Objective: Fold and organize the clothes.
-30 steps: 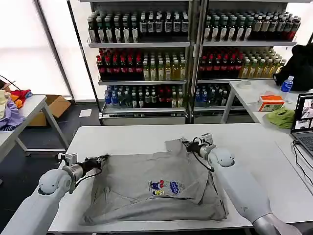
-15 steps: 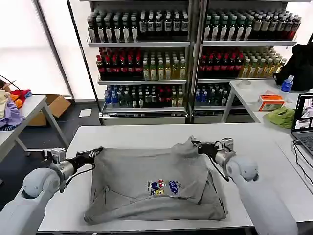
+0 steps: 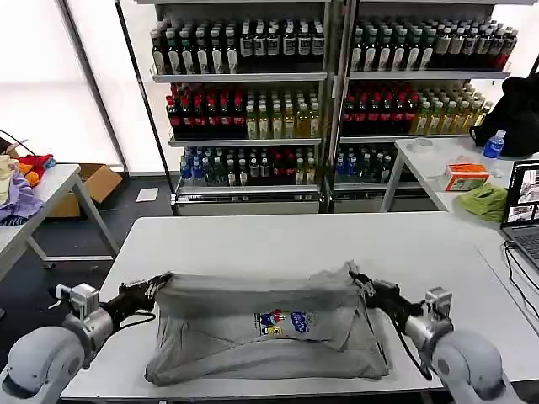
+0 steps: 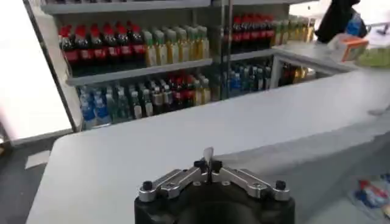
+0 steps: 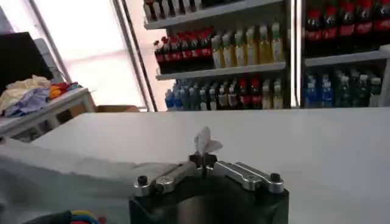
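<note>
A light grey T-shirt [image 3: 261, 324] with a small multicoloured chest print [image 3: 282, 321] lies on the white table [image 3: 253, 240], its far edge lifted and stretched taut between both grippers. My left gripper [image 3: 158, 284] is shut on the shirt's far left corner. My right gripper [image 3: 360, 284] is shut on the far right corner. In the left wrist view a pinch of grey cloth [image 4: 209, 155] sticks up from the left gripper [image 4: 209, 169]. A tuft of cloth [image 5: 205, 141] pokes out of the right gripper [image 5: 204, 160] in the right wrist view.
Behind the table stand shelves of drink bottles [image 3: 253, 101]. A side table on the right holds an open laptop [image 3: 524, 215], a green cloth [image 3: 486, 202] and an orange box [image 3: 466, 176]. At the left another table carries a pile of coloured clothes [image 3: 17, 181], with a cardboard box [image 3: 94, 183] on the floor.
Both grippers have pulled toward the table's near edge and spread apart, drawing the shirt's far edge over the lower part. The fold now hides most of the shirt above the print.
</note>
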{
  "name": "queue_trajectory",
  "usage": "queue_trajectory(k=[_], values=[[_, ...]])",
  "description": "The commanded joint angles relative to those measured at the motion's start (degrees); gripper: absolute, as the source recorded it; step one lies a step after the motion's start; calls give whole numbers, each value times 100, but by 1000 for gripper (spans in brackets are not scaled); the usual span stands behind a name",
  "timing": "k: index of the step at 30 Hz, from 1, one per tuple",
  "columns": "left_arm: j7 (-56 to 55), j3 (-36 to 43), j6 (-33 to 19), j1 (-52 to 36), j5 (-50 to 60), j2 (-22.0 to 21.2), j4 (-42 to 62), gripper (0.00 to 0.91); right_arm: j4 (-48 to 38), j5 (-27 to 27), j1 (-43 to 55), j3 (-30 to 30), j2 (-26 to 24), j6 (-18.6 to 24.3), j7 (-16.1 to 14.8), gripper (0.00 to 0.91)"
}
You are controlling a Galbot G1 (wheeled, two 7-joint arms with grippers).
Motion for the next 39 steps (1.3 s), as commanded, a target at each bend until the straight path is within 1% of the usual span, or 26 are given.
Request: queue_trajectory(k=[1, 2, 4, 6, 8, 12, 14, 16, 17, 18, 19, 20, 21, 22, 25, 28, 31, 33, 34, 35, 36, 39], values=[[-125, -388, 4, 2047, 836, -59, -1064, 907, 1042, -374, -1842, 535, 206, 93, 61, 50], [-181, -296, 7, 2153, 937, -110, -1070, 907, 1027, -603, -1862, 508, 206, 89, 54, 907], [-202, -256, 6, 2172, 1010, -155, -1035, 907, 1007, -856, -1867, 484, 232, 209, 59, 907], [-275, -294, 7, 2184, 1002, -203, -1052, 907, 1008, -921, -1808, 597, 324, 337, 91, 907], [-373, -659, 10, 2224, 884, -176, -1137, 907, 1010, -813, -1749, 983, 421, 450, 63, 907], [-444, -1432, 11, 2565, 470, -30, -1377, 907, 890, -821, -1812, 1690, 356, 1027, -90, 907], [-499, -1692, 12, 2831, 371, -14, -1552, 907, 791, -899, -1833, 1879, 316, 1293, -119, 907], [-832, -1791, 8, 2982, 230, -229, -1796, 907, 590, -1132, -1802, 2037, 351, 1812, -194, 907], [-1188, -1685, 7, 2980, 150, -372, -1887, 907, 497, -1201, -1789, 2055, 370, 1963, -252, 907], [-1315, -1596, 6, 2959, 122, -462, -1952, 907, 345, -1412, -1732, 2027, 441, 2444, -361, 907], [-1679, -1400, 3, 2863, 100, -714, -2014, 907, 78, -1534, -1680, 1918, 509, 2946, -455, 907], [-1873, -1223, 2, 2797, 85, -828, -2029, 907, -62, -1652, -1572, 1813, 559, 3545, -498, 907], [-2063, -1007, -5, 2670, -5, -1172, -2017, 907, -314, -1872, -1494, 1730, 639, 3965, -563, 907], [-2346, -680, -18, 2519, 5, -1349, -1973, 907, -443, -1941, -1435, 1651, 707, 3997, -647, 907], [-3068, 2, -158, 2223, 142, -1951, -1856, 907, -665, -1854, -1417, 1303, 782, 4009, -554, 907], [-3253, 477, -330, 2030, 562, -2399, -1616, 907, -856, -1962, -1378, 1119, 857, 4002, -400, 907], [-3324, 845, -538, 2000, 1100, -2687, -1336, 907, -834, -1996, -1391, 1077, 896, 3960, -331, 907], [-3421, 1010, -535, 1989, 1161, -2880, -1224, 907, -589, -2017, -1516, 1110, 886, 3721, -254, 907], [-3451, 1089, -534, 1967, 1171, -2944, -1190, 907, -503, -1992, -1537, 1113, 890, 3668, -216, 907], [-3461, 1134, -534, 1943, 1218, -2998, -1120, 856, -394, -1973, -1572, 1121, 907, 3591, -178, 907], [-3480, 1171, -536, 1909, 1243, -3044, -1057, 826, -342, -1969, -1589, 1126, 915, 3565, -175, 907], [-3476, 1189, -504, 1803, 1284, -3125, -890, 766, -146, -1952, -1626, 1134, 908, 3476, -162, 907]])
